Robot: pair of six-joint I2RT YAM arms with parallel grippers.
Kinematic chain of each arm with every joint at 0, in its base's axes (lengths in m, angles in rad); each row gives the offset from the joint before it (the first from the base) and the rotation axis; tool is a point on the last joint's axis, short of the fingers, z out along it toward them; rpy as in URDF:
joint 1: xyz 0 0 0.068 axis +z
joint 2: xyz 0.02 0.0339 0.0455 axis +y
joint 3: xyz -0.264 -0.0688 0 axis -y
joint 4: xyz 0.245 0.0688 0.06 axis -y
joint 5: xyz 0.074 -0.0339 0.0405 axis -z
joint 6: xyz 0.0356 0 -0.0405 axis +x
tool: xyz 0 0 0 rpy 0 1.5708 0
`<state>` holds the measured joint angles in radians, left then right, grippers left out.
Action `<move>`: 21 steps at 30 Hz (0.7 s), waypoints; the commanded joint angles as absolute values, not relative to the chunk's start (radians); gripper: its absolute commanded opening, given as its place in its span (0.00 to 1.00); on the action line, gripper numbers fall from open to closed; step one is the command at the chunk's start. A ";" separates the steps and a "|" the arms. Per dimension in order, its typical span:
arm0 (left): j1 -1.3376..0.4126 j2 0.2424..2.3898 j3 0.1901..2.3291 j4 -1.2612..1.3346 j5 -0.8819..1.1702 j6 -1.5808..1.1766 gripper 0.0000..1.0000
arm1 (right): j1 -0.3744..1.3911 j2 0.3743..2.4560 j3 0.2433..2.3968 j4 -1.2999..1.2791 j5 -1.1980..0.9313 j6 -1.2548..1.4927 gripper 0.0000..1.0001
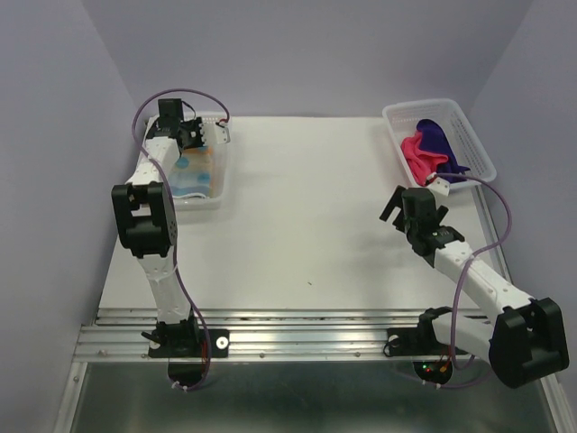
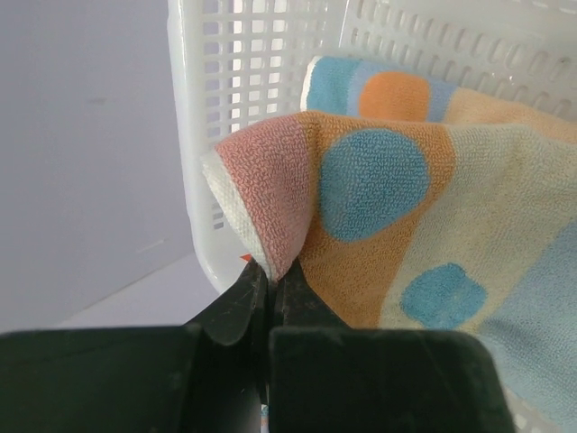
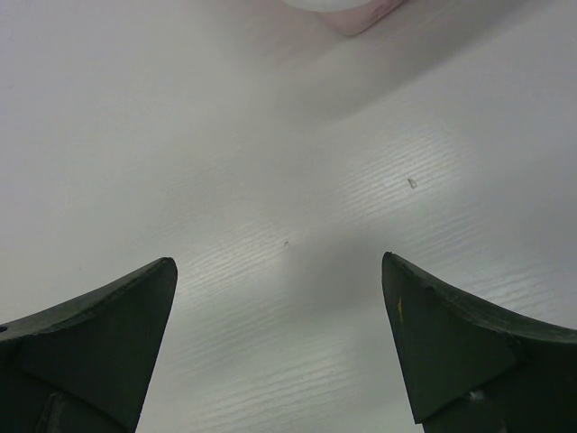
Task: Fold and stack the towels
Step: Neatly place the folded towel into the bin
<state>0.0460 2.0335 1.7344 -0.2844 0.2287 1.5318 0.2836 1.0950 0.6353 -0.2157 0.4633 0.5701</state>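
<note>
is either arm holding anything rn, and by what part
The left gripper pinches the spotted towel by its pink corner, jaws shut, at the white basket. The right gripper holds nothing, jaws open over the table.

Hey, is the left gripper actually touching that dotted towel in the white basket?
Touching. The left wrist view shows the left gripper pinched shut on the pink corner of the dotted towel, beside the white basket wall.

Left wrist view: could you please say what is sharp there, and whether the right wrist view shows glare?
Left wrist: the dotted towel is sharp, the near fingers dark and slightly soft. Right wrist: soft glare on the table.
</note>
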 commanded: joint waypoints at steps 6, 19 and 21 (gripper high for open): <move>0.048 2.026 1.781 -0.299 0.235 1.511 0.45 | 0.288 1.098 0.706 -0.170 0.476 0.572 1.00; 0.043 1.849 1.787 -0.249 0.281 1.297 0.99 | 0.288 1.046 0.764 -0.195 0.382 0.514 1.00; 0.037 1.807 1.776 -0.192 0.299 1.176 0.99 | 0.288 1.009 0.781 -0.178 0.377 0.508 1.00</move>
<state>0.0456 1.9827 1.7760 -0.3031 0.2443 1.3731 0.2836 1.0725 0.6952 -0.2230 0.3988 0.5362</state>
